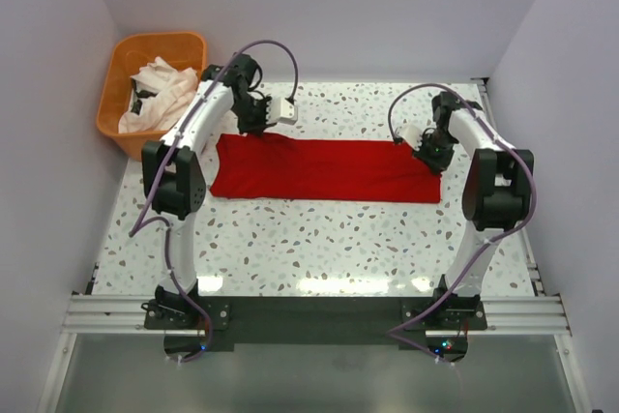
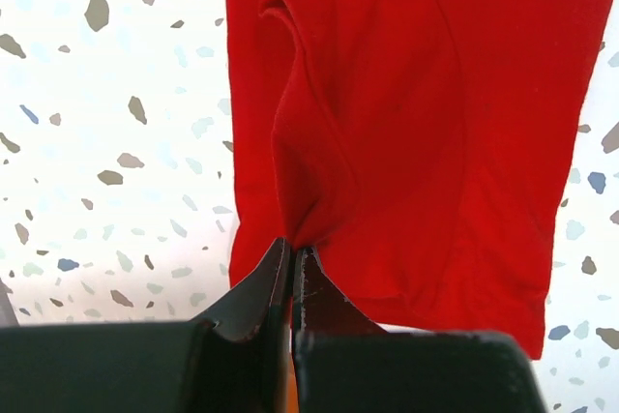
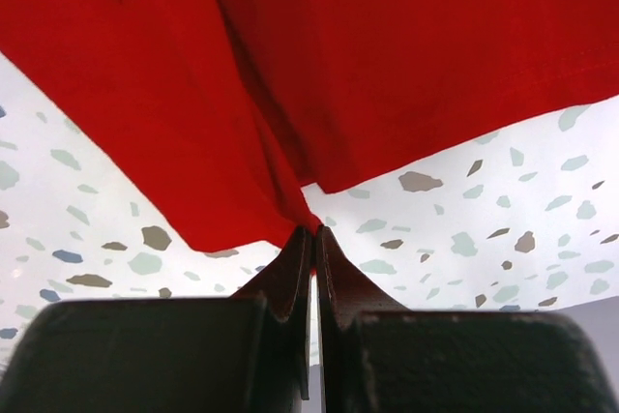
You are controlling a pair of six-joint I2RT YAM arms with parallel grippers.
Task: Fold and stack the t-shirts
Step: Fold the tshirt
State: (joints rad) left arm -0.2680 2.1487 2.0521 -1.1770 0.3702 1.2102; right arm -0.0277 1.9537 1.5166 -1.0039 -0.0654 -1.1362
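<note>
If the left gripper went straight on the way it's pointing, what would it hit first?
The red t-shirt: the left gripper is shut on a fold of it, and more of that cloth lies directly ahead.

Bright, even overhead light; soft shadows, blurred wrist-view foregrounds.

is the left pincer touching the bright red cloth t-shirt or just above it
Touching. The left wrist view shows the left pincer shut on a raised fold of the bright red cloth t-shirt, with no gap.
</note>
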